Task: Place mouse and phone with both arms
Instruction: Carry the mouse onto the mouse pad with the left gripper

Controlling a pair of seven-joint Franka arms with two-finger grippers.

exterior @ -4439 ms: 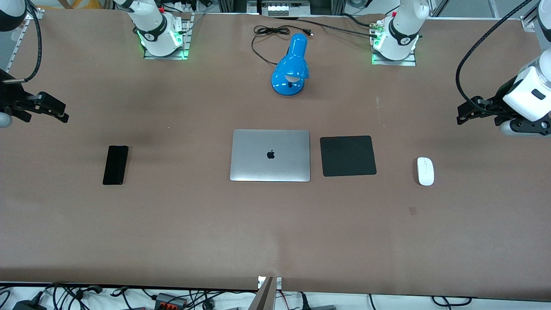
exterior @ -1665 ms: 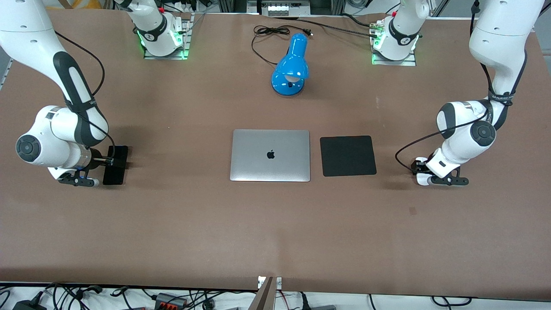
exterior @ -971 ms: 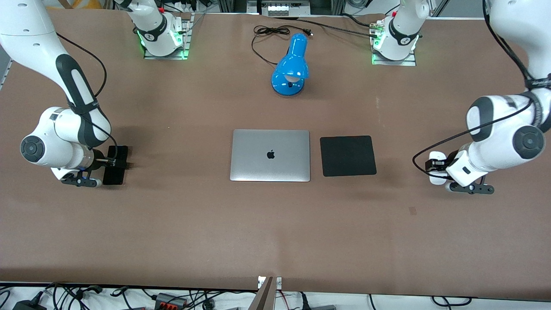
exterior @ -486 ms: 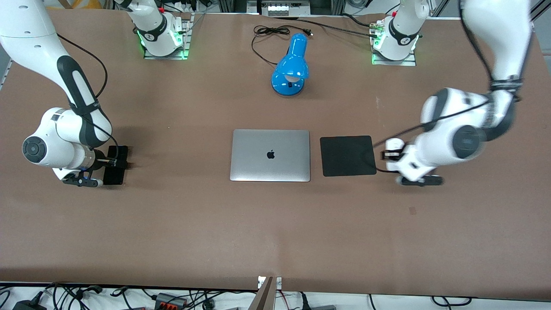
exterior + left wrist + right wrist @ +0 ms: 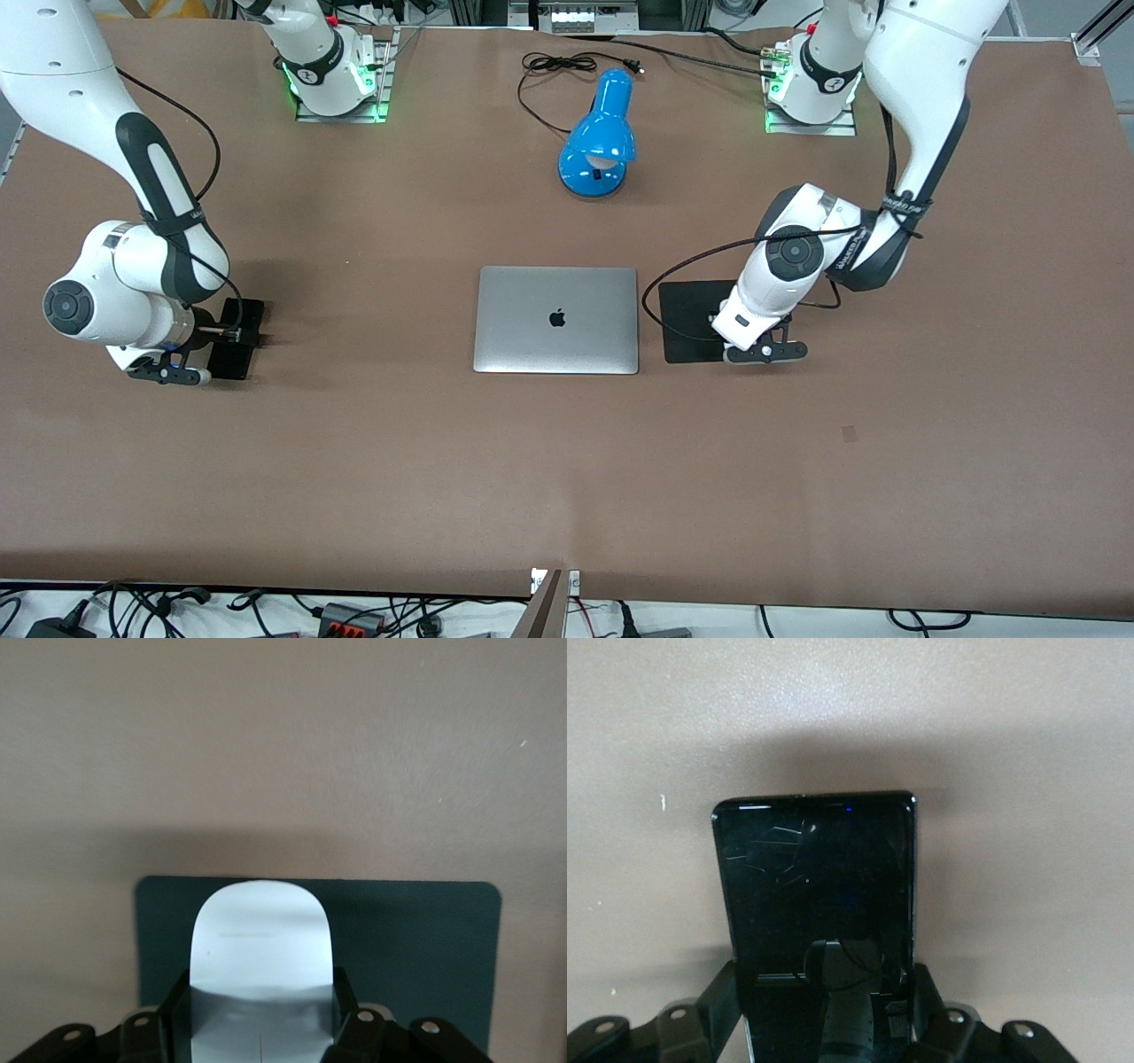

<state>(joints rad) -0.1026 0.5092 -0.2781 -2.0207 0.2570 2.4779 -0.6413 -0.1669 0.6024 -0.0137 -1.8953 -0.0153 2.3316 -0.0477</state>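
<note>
The white mouse (image 5: 261, 943) sits between the fingers of my left gripper (image 5: 261, 1019), which is shut on it low over the black mouse pad (image 5: 425, 939). In the front view the left gripper (image 5: 737, 335) is over the pad's (image 5: 687, 323) edge toward the left arm's end, and the wrist hides the mouse. The black phone (image 5: 239, 347) lies on the table toward the right arm's end. My right gripper (image 5: 229, 334) is down on it. In the right wrist view the gripper (image 5: 824, 1010) has its fingers against both long edges of the phone (image 5: 815, 877).
A closed silver laptop (image 5: 556, 319) lies mid-table beside the mouse pad. A blue desk lamp (image 5: 601, 133) with a black cable (image 5: 549, 66) stands farther from the front camera, between the arm bases. Brown table surface stretches nearer the front camera.
My left arm has carried the mouse from the left arm's end of the table to over the mouse pad. My right gripper has come down and closed on the phone.
</note>
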